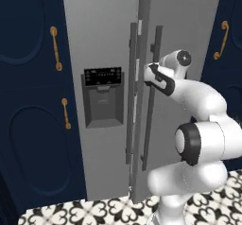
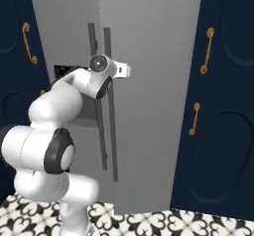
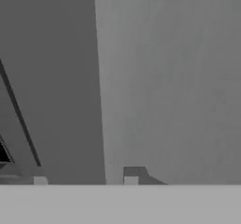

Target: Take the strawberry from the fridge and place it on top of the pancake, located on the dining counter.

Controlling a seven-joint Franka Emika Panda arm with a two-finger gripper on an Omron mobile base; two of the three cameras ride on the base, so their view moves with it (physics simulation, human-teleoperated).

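Navy cabinets (image 1: 28,125) flank one fridge (image 1: 104,30) — two dark handles (image 1: 131,91), four brass.

Lighting, as I see it: even, flat, soft. Fridge (image 1: 104,39) doors evenly grey, no glare. Hand view dim, grainy, close-up blurred. Base views sharp; navy cabinets (image 2: 228,106) dark.
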